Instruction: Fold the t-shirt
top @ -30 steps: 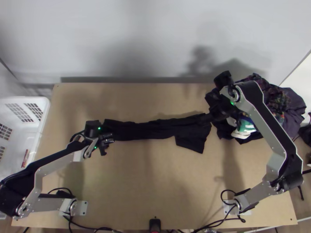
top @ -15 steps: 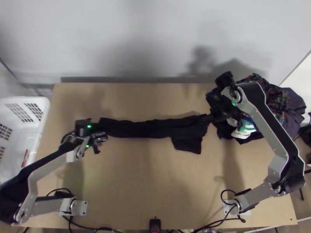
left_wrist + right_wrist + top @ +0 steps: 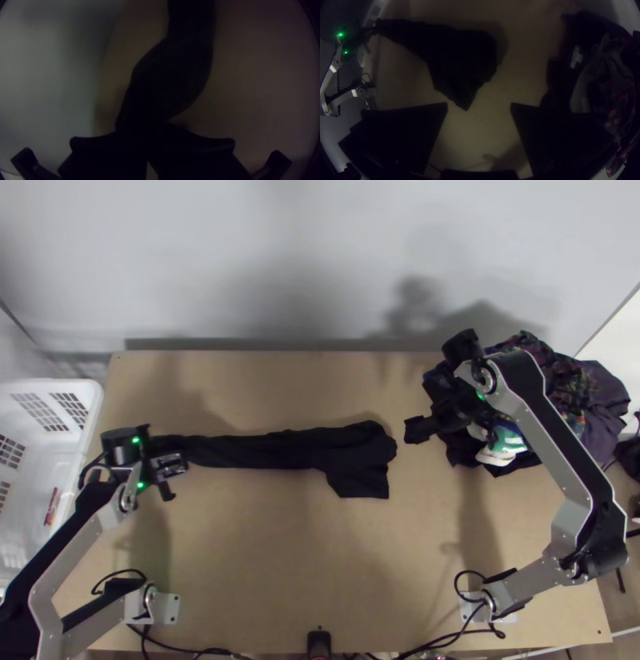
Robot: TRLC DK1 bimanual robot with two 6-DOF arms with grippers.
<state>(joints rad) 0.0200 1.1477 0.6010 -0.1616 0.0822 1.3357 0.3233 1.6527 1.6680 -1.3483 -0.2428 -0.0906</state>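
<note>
T-shirt point(image 3: 352, 456) lies bunched in a long strip across the table point(image 3: 264, 540), one end pinched in the left gripper point(image 3: 152, 454). Right gripper point(image 3: 448, 420) gapes wide beside the clothes pile point(image 3: 596, 396), apart from the shirt.

Most likely a robotics lab: a left arm point(image 3: 70, 544) and a right arm point(image 3: 552, 444) stand on metal mounting plates point(image 3: 169, 609) at the near edge of a light wooden worktop point(image 3: 264, 564), black cables point(image 3: 436, 644) looping around their bases. Behind is a plain pale wall point(image 3: 320, 252); a white plastic basket point(image 3: 90, 408) and a heap of clothes point(image 3: 602, 398) sit at opposite ends
</note>
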